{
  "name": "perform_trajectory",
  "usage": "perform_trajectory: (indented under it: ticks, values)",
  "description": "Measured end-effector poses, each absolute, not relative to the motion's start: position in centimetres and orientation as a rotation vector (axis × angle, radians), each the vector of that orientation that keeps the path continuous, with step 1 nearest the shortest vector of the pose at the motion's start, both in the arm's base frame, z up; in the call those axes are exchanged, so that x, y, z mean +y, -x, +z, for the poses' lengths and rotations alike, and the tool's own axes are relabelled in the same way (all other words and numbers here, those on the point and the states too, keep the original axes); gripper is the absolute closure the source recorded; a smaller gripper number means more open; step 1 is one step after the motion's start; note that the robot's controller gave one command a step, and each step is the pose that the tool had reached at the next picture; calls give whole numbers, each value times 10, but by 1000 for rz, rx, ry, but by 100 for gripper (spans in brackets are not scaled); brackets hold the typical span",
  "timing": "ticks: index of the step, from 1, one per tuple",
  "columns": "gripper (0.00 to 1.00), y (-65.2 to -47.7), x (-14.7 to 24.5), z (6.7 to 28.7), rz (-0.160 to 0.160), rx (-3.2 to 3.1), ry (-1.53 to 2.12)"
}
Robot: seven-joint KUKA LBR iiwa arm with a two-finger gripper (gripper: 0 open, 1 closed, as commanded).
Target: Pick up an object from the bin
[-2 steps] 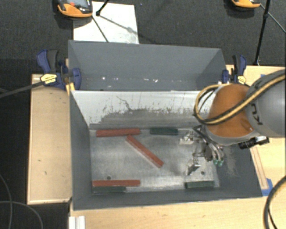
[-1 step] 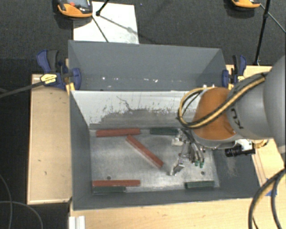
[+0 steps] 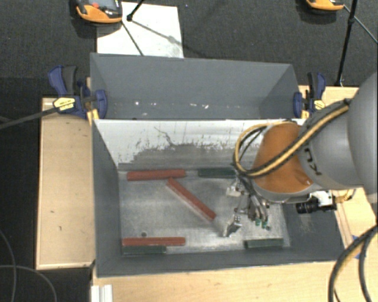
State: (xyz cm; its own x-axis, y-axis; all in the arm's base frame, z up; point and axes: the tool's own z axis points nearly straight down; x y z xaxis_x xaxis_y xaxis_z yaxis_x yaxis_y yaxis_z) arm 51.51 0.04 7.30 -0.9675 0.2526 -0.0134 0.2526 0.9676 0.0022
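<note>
Floor: a dark, coarse-textured floor covering (image 3: 35, 35) is running along the top of the camera view and down its left side. A white sheet (image 3: 159, 32) is lying flat on it near the top, left of centre. An orange-and-black object (image 3: 95, 9) is sitting at the top edge, just left of the sheet. A second orange-and-black object (image 3: 323, 3) is sitting at the top right. A black cable (image 3: 26, 116) is trailing in from the left edge.
</note>
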Motion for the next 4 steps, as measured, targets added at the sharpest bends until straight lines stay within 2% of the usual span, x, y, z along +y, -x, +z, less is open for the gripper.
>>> perform_trajectory:
  ticks: [1, 2, 3, 4]
  values:
    - [100, -511, 49, 75, 6, 2965, -972]
    - [0, -508, 51, 72, 6, 2979, -966]
    - [100, -510, 50, 75, 7, 2973, -959]
    - [100, -510, 50, 75, 6, 2975, -956]
